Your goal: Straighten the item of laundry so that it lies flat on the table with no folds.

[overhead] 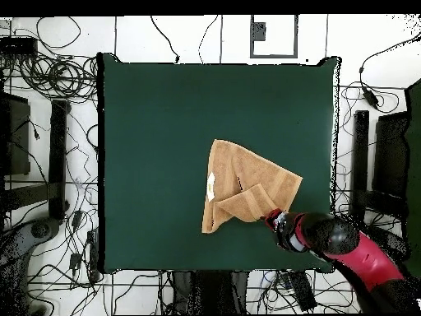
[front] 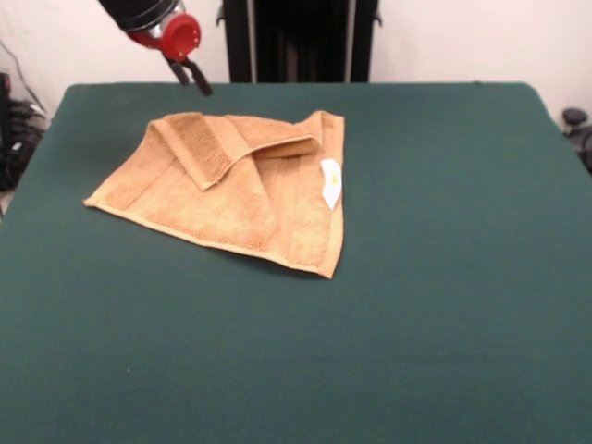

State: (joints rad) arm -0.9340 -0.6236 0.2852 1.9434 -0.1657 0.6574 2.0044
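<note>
The tan-orange towel (front: 231, 199) lies crumpled on the dark green table (front: 444, 277), left of centre in the front view. Its far part is folded over itself into a diagonal flap, and the near edge lies flat. The white care tag (front: 330, 182) shows on its right side. My gripper (front: 199, 83) hangs above the table's far left part, just beyond the towel's far left corner and apart from it. In the overhead view the gripper (overhead: 270, 217) is at the towel's (overhead: 242, 185) lower right corner, and the tag (overhead: 211, 186) is on the left edge.
The robot's black pedestal (front: 301, 42) stands behind the table's far edge. Cables (overhead: 49, 74) and dark equipment (overhead: 16, 132) lie on the floor around the table (overhead: 156, 123). The red arm (overhead: 362, 255) reaches in from the lower right of the overhead view.
</note>
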